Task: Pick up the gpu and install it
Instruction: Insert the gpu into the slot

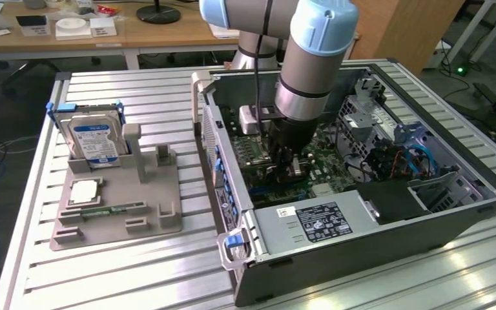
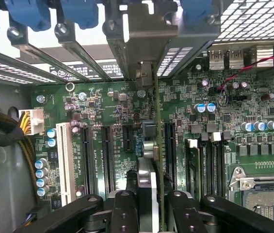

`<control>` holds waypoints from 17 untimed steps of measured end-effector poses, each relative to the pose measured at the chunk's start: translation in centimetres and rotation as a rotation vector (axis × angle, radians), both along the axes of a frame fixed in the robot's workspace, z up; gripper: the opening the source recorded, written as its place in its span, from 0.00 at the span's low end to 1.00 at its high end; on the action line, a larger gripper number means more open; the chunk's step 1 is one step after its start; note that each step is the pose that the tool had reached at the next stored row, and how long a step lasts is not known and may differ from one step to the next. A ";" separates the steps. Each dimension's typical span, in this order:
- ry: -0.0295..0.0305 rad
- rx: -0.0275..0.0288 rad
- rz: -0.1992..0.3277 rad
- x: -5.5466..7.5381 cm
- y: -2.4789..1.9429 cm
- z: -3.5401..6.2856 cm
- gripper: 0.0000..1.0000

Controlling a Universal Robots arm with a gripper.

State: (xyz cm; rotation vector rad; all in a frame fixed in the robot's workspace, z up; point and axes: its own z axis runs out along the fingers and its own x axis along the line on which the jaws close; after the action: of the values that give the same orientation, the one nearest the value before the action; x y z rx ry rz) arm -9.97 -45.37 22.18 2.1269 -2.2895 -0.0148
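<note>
Tool (image 2: 149, 204) pinches the gpu (image 2: 157, 145) edge-on, inside the open case (image 1: 454, 213). Card hangs directly below the fingers (image 2: 122, 213), its long axis running along the motherboard (image 2: 214, 121) slots, bracket end toward the rear wall, just above the board.

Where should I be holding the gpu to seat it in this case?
By the gpu's long edge away from the board, coming from above, as the gripper grips it now. The card stands edge-on over the motherboard, bracket toward the case's rear wall, so its board-side edge stays free.
</note>
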 end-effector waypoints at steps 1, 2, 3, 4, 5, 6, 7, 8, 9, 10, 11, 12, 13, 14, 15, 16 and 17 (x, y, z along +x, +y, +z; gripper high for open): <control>0.0000 0.0000 0.000 0.0 0.00 -0.03 0.28; 0.0000 0.0000 0.000 0.0 0.00 -0.06 0.28; 0.0001 0.0000 0.000 0.0 0.00 -0.09 0.28; 0.0001 -0.0001 0.000 0.0 0.00 -0.12 0.28; 0.0000 0.0000 0.000 0.0 0.00 -0.13 0.28; 0.0000 0.0001 0.000 0.0 0.00 -0.14 0.28; -0.0001 0.0002 0.000 0.0 0.00 -0.14 0.28; 0.0000 0.0002 0.000 0.0 0.00 -0.14 0.28; -0.0001 0.0002 0.000 0.0 0.00 -0.14 0.28; -0.0001 0.0003 0.000 0.0 0.00 -0.14 0.28; -0.0002 0.0003 0.000 0.0 0.00 -0.14 0.28; -0.0004 0.0003 0.000 0.0 0.01 -0.15 0.28; -0.0007 0.0005 0.000 -0.1 0.01 -0.16 0.28; -0.0008 0.0006 0.000 -0.1 0.01 -0.18 0.28; -0.0006 0.0005 0.000 -0.2 0.01 -0.20 0.28; -0.0004 0.0002 0.000 -0.2 0.00 -0.23 0.28; -0.0002 -0.0003 0.000 -0.3 0.00 -0.34 0.28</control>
State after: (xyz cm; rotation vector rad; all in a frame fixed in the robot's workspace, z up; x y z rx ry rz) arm -10.24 -45.37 21.85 2.1272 -2.2892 -0.0142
